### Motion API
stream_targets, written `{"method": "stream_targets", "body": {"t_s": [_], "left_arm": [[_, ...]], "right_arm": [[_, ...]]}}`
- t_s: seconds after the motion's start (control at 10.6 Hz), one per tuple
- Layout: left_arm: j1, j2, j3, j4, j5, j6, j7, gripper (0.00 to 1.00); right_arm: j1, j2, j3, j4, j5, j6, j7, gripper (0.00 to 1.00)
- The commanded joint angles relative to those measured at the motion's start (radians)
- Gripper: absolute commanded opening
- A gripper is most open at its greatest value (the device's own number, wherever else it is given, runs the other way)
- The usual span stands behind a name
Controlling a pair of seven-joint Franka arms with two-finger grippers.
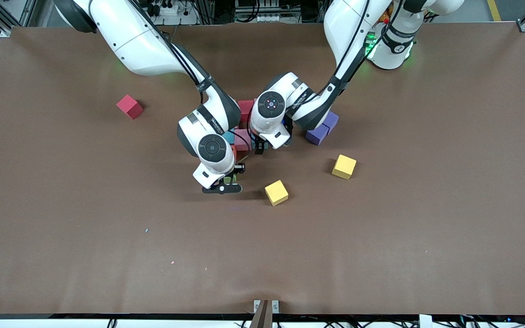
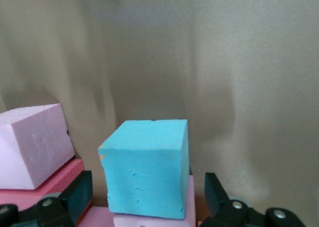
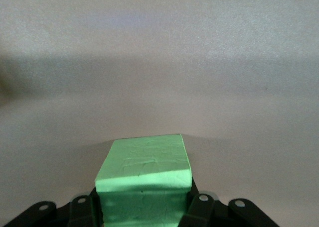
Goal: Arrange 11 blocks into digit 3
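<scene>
the left gripper (image 2: 147,207) has its fingers spread either side of a blue block (image 2: 147,170) set on the half-built digit 3 (image 1: 244,132) mid-table, so that placement looks finished. the right gripper (image 3: 144,209), clamped on a green block (image 3: 144,179), hangs just over the table beside the figure. i'd say the next move is setting green squarely against its neighbours; two yellow blocks (image 1: 276,192) and a red block (image 1: 130,106) lie loose.

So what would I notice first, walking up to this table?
Probably the two white arms meeting mid-table over a cluster of coloured cubes. The right gripper is shut on a green cube, while the left gripper stands open around a blue cube. Two yellow cubes lie loose nearer the front camera, and a red cube sits alone toward the right arm's end.
</scene>
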Motion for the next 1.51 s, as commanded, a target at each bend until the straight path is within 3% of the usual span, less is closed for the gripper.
{"method": "stream_targets", "body": {"t_s": [0.0, 0.09, 0.19, 0.28, 0.66, 0.76, 1.04, 1.42], "left_arm": [[-0.001, -0.033, 0.003, -0.01, 0.008, 0.005, 0.008, 1.0], [0.004, -0.049, 0.003, -0.01, 0.008, 0.0, 0.008, 1.0], [0.01, -0.068, 0.003, -0.01, 0.008, -0.022, 0.01, 1.0], [0.015, -0.088, 0.006, -0.01, 0.008, -0.05, 0.016, 1.0], [0.111, -0.16, 0.01, -0.003, 0.008, -0.151, 0.094, 1.0], [0.134, -0.162, 0.013, 0.0, 0.011, -0.15, 0.099, 1.0], [0.186, -0.114, 0.015, 0.041, 0.111, -0.135, 0.097, 1.0], [0.243, -0.024, 0.02, 0.083, 0.067, -0.032, 0.064, 1.0]], "right_arm": [[0.003, -0.007, 0.0, 0.004, 0.003, -0.019, 0.005, 0.26], [0.001, -0.007, 0.0, 0.004, 0.011, -0.019, 0.01, 0.38], [0.001, -0.007, 0.001, 0.004, 0.011, -0.019, 0.027, 0.72], [0.0, -0.005, 0.0, 0.004, 0.013, -0.019, 0.056, 1.0], [-0.041, -0.063, 0.006, 0.012, 0.016, -0.021, 0.051, 1.0], [-0.078, -0.094, 0.035, 0.01, 0.028, -0.024, 0.05, 1.0], [-0.17, -0.217, 0.064, 0.001, 0.036, -0.106, 0.047, 1.0], [-0.3, -0.414, 0.063, 0.004, 0.033, -0.275, 0.045, 1.0]]}}
